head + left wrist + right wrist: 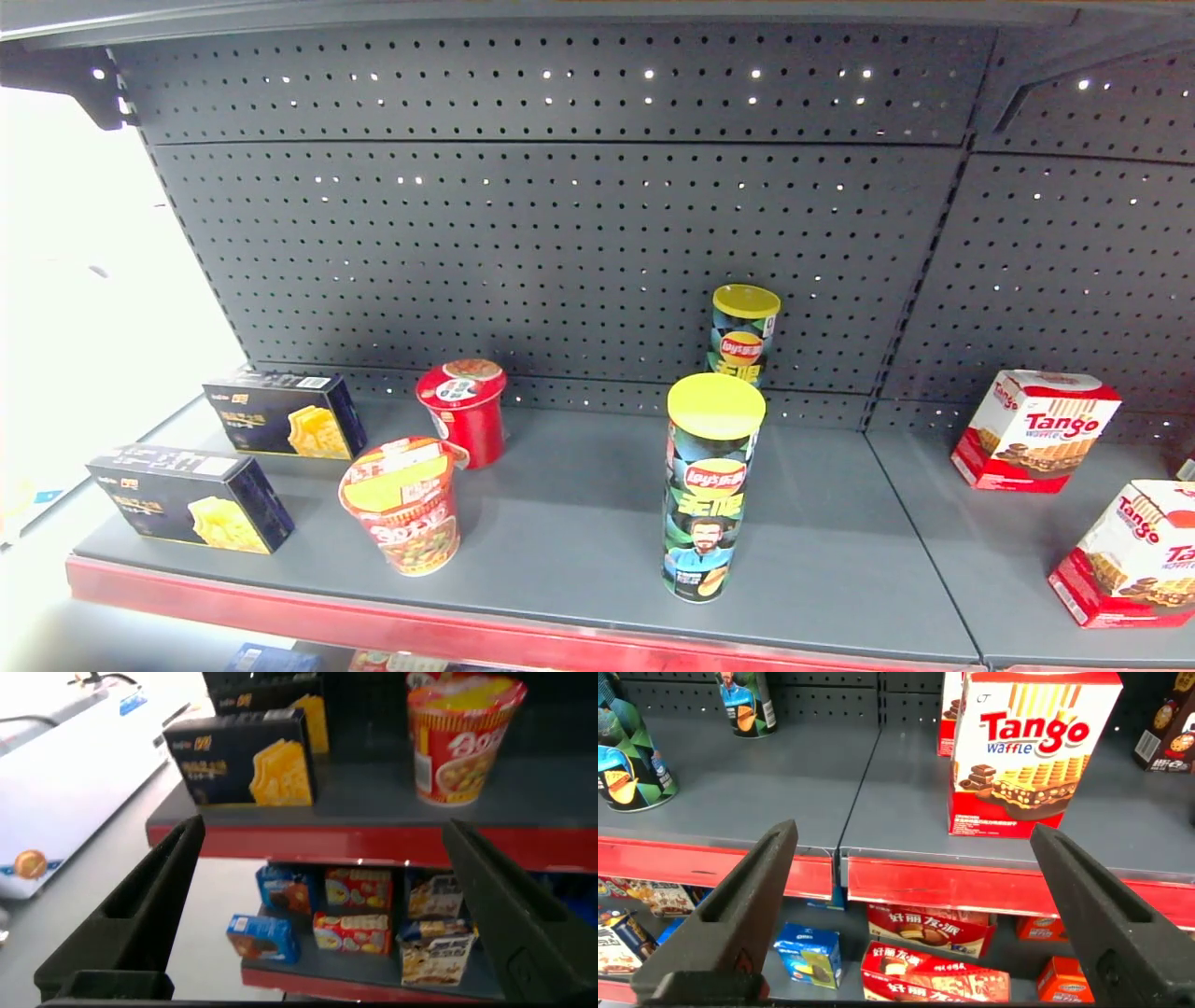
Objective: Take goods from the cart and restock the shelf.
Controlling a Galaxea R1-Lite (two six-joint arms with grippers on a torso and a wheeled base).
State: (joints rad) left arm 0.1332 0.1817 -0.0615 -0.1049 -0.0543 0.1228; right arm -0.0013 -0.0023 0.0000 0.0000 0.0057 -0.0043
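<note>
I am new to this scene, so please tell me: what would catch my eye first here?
The tall chip can with a yellow lid stands mid-shelf near the front edge, a second can behind it at the back panel. Two red-and-white wafer boxes stand on the right section.

The grey shelf has a red front edge and a perforated back panel. At its left end lie the front dark box, close to the front edge, and the rear dark box behind it. Just right of these stand the front noodle cup and, nearer the back, the red noodle cup. Right of centre, both upright with yellow lids, are the front chip can and the rear chip can against the panel. The adjoining right section carries the rear wafer box and the front wafer box.
</note>
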